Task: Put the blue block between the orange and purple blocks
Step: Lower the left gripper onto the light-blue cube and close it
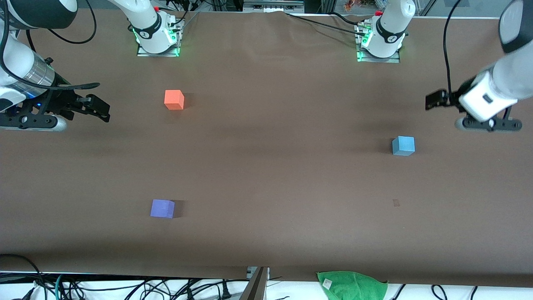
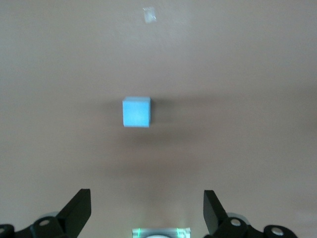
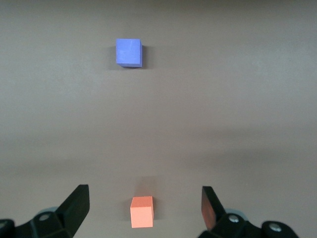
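While both claws hang released | my left claw [image 2: 146, 210] over bare surface [image 1: 270, 166] near blue block [image 1: 403, 146], right claw [image 1: 89, 109] waiting | orange block [image 1: 174, 99], purple block [image 1: 162, 208] well apart | risk: off-centre descent nudges cube.

No readable text, labels or numbers anywhere; the white tag on the green cloth [image 1: 352, 285] is too small to read.

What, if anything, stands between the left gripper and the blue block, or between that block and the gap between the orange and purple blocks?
Nothing visible does. The left gripper, open, hangs above bare table near the blue block. Only bare table lies from there to the gap between the orange block and purple block.
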### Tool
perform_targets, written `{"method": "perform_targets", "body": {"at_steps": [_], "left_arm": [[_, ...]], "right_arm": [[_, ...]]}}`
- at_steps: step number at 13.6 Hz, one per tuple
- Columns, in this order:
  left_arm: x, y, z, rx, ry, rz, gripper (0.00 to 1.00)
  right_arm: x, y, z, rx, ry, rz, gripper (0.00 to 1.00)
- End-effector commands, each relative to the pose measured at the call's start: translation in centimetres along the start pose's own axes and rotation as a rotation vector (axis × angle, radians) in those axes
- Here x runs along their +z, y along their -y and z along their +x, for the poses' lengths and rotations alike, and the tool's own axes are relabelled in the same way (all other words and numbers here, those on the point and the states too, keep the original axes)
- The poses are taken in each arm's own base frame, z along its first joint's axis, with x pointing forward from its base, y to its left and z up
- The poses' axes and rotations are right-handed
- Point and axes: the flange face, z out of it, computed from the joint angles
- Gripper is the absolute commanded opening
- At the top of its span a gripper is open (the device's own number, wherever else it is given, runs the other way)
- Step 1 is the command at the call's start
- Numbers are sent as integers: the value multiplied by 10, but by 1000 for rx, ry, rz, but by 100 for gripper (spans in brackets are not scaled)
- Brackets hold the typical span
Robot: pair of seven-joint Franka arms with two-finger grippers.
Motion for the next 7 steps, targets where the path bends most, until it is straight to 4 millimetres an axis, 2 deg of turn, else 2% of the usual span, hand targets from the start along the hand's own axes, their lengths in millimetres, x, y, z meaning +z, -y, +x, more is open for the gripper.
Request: {"method": "perform_targets", "body": {"at_steps": [1,3,4,7], "left_arm": [[41,8,36,1,-6,16,100],[79,9,45,15,15,30,100],[104,10,42,16,39,37,100],[154,16,35,10,9,32,100]], "right_arm": [[-3,-1,-2,-5,-2,17,100],[-3,-1,-2,-5,-2,17,100],[-3,-1,-2,-5,-2,17,100],[-3,-1,-2,-5,-1,17,100]]}}
